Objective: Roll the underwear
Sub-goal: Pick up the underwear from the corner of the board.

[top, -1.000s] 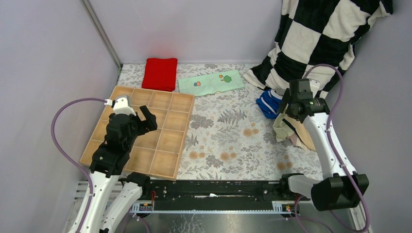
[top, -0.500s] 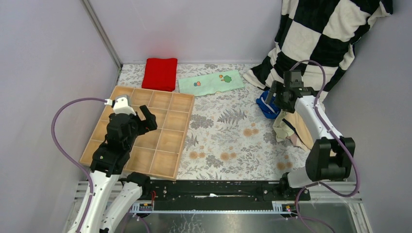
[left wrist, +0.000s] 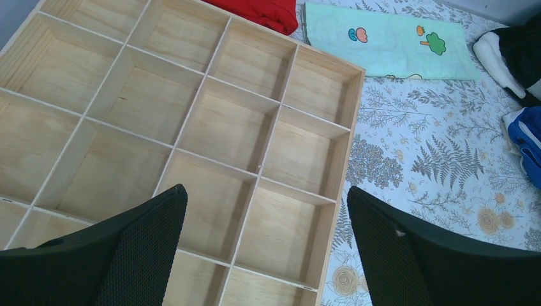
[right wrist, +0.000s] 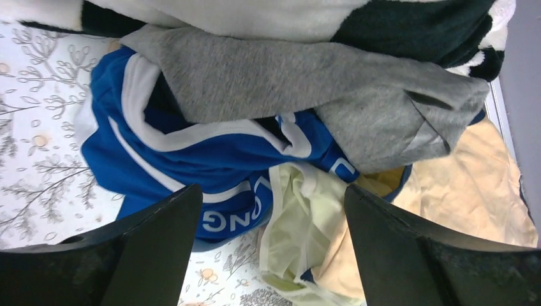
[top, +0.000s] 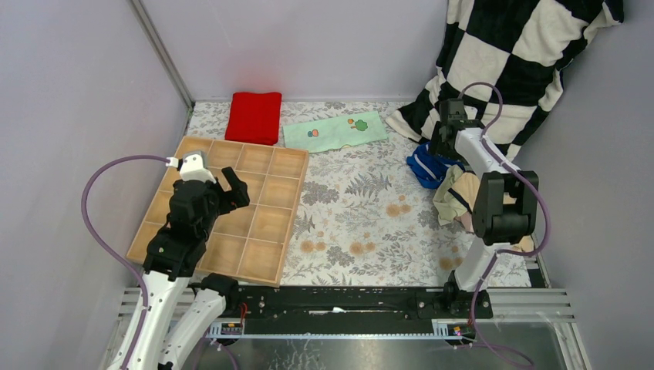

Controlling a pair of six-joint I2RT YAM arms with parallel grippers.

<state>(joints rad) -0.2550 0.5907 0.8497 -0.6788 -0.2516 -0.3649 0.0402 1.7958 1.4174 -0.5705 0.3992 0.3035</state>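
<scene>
Right gripper (right wrist: 269, 204), jaws apart and empty, is hovering over the soft underwear heap (top: 446, 181) at the three o'clock edge of the floral-covered table (top: 362, 200). The blue white-striped brief (right wrist: 185, 153) is lying tangled under a grey brief (right wrist: 319, 89) and touching a pale green brief (right wrist: 300, 236); pinching here is risking lifting several together. Left gripper (left wrist: 265, 210) is idling, jaws apart, at nine o'clock.

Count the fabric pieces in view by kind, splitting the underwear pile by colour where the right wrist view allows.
Underwear showing in the pile: 4 (blue pair, grey pair, pale green pair, beige pair)
Folded cloths: 2 (red cloth, mint cloth)
Checkered blanket: 1
Total: 7
</scene>
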